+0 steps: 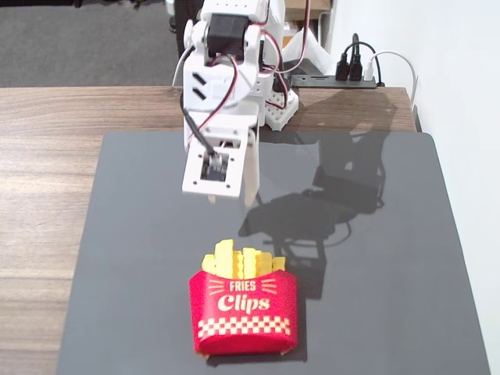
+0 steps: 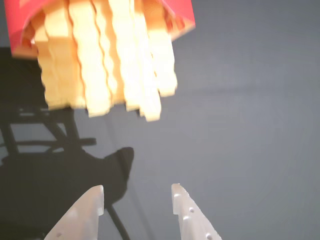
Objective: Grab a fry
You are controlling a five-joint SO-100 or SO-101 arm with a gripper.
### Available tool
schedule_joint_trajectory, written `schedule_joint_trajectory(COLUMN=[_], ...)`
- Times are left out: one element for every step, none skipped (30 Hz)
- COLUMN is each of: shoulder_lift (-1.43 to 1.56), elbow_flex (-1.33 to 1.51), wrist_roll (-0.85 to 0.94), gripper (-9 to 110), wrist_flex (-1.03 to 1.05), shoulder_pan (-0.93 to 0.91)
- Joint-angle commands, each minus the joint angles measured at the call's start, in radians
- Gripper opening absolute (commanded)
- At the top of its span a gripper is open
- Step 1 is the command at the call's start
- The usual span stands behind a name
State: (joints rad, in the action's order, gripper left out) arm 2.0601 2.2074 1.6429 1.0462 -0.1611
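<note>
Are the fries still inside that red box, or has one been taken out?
Inside. The fries poke out of the red carton, and the gripper is open and empty, short of them.

In the wrist view the gripper (image 2: 137, 192) has its fingers parted, with bare grey mat (image 2: 250, 125) between their tips and the fries (image 2: 107, 60). Nothing stands in that gap. The fries jut from the red carton (image 2: 180, 10) in a tight bunch, touching one another. In the fixed view the mat (image 1: 391, 297) lies bare around the carton (image 1: 243, 312).
</note>
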Motion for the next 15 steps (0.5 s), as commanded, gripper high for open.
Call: schedule_joint_trajectory(shoulder_lift=[-0.057, -0.075, -0.095, -0.117, -0.132, -0.152, -0.166, -0.176, -0.187, -0.196, -0.206, -0.213, -0.222, -0.233, -0.244], elbow_flex=[-0.078, -0.091, -0.104, -0.120, -0.130, -0.144, -0.155, -0.164, -0.176, -0.189, -0.199, -0.209, -0.218, -0.225, -0.235], wrist_roll=[-0.014, -0.021, -0.026, -0.034, -0.037, -0.041, -0.044, -0.048, -0.049, -0.052, -0.052, -0.054, -0.054, -0.054, -0.051], gripper=[18, 18, 18, 18, 18, 18, 18, 18, 18, 18, 18, 18, 18, 18, 18], wrist_flex=[-0.046, -0.058, -0.067, -0.077, -0.084, -0.094, -0.098, -0.103, -0.103, -0.103, -0.103, -0.104, -0.107, -0.109, -0.109], shoulder_pan=[0.017, 0.021, 0.025, 0.028, 0.031, 0.034, 0.037, 0.038, 0.040, 0.040, 0.040, 0.038, 0.037, 0.034, 0.031])
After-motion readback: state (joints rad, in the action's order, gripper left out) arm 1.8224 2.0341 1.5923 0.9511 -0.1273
